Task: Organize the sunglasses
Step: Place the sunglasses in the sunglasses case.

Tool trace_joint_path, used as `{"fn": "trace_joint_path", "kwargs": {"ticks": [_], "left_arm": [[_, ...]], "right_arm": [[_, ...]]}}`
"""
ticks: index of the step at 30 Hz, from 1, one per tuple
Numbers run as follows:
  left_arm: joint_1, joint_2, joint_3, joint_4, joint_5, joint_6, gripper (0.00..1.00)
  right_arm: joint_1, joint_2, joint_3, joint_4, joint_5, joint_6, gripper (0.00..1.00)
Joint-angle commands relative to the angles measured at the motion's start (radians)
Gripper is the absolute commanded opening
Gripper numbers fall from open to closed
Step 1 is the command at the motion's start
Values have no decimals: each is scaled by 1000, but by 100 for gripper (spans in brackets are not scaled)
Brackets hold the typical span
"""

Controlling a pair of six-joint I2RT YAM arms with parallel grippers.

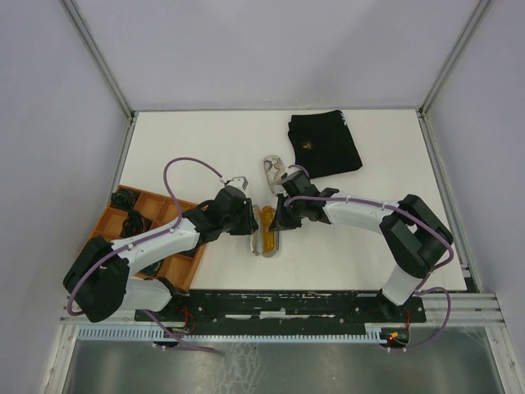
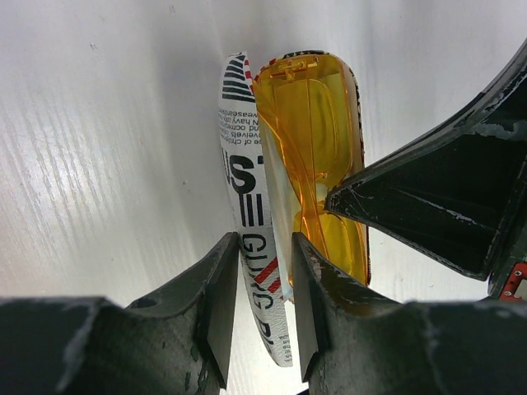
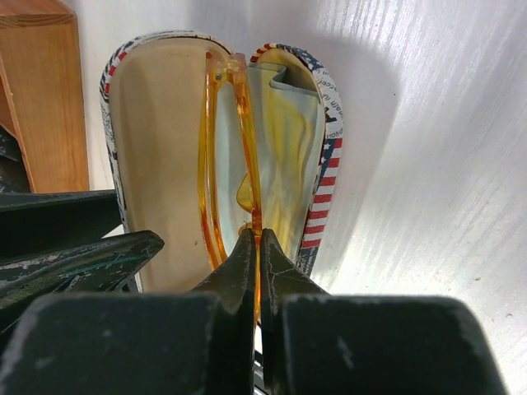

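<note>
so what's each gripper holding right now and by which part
Right gripper pinches the orange sunglasses by the frame's edge. Left gripper grips the printed case by one shell's rim.

White-shelled arms with black joints, looping purple cables, scuffed black tool fingers.

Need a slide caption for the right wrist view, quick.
Right hand pinches the amber sunglasses inside the open case; left hand grips the case's wall.
</note>
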Motion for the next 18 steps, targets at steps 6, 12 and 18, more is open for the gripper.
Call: {"fn": "trace_joint_path", "kwargs": {"ticks": [6, 12, 18], "left_arm": [[-6, -27, 4, 37, 18, -25, 39], [-5, -34, 2, 35, 18, -26, 39], [-6, -36, 2, 35, 18, -28, 39]], "right_arm": [[1, -49, 21, 31, 30, 10, 0], [1, -21, 24, 41, 26, 11, 0], [0, 4, 34, 42, 18, 11, 0]]}}
